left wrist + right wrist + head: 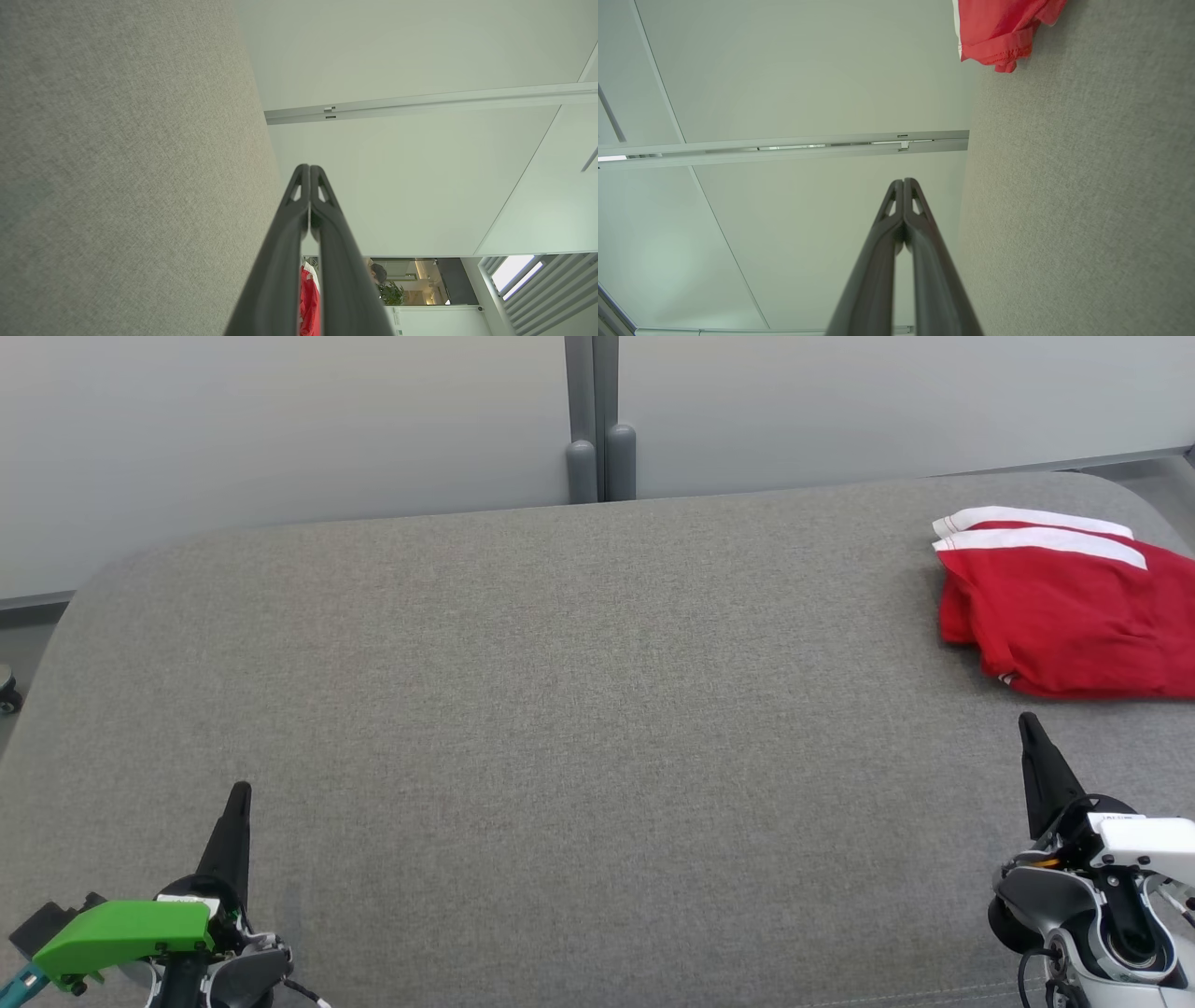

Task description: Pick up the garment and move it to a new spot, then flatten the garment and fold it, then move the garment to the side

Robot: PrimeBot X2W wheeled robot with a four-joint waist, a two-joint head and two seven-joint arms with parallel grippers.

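Grey fabric surface [560,709] w/ rounded far corners, weave fine & even. Behind it pale wall panels [280,420], joined at centre by twin grey posts [597,457]. Small black caster [7,695] at far left edge, beside the surface. Left wrist view: plant [391,294] & a person's head [377,273] in bg, slatted blind [537,298] nr a bright window [514,273]

I am seeing the table top [560,709] as grey woven cloth, matt and slightly rough, the garment [1064,616] looking like soft red cloth with smooth white bands, left gripper [240,791] and right gripper [1027,721] showing dark matt plastic, green cover [126,933] looking like smooth plastic, wall panels [280,420] reading smooth and matt
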